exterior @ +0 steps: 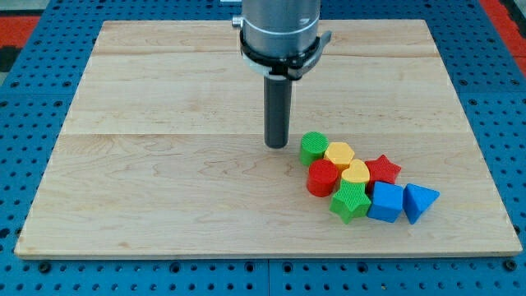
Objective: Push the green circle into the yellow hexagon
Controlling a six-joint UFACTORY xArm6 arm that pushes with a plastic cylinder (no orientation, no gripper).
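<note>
The green circle [312, 147] sits on the wooden board, touching the yellow hexagon [339, 153] on its right. My tip [276, 145] rests on the board just to the left of the green circle, a small gap away. The rod hangs from the arm's grey cylinder [279, 29] at the view's top.
A cluster lies right and below: red cylinder [322, 178], yellow heart-like block [356, 173], red star [383, 170], green star [351, 201], blue cube [386, 202], blue triangle [420, 201]. The wooden board [164, 164] rests on a blue pegboard table.
</note>
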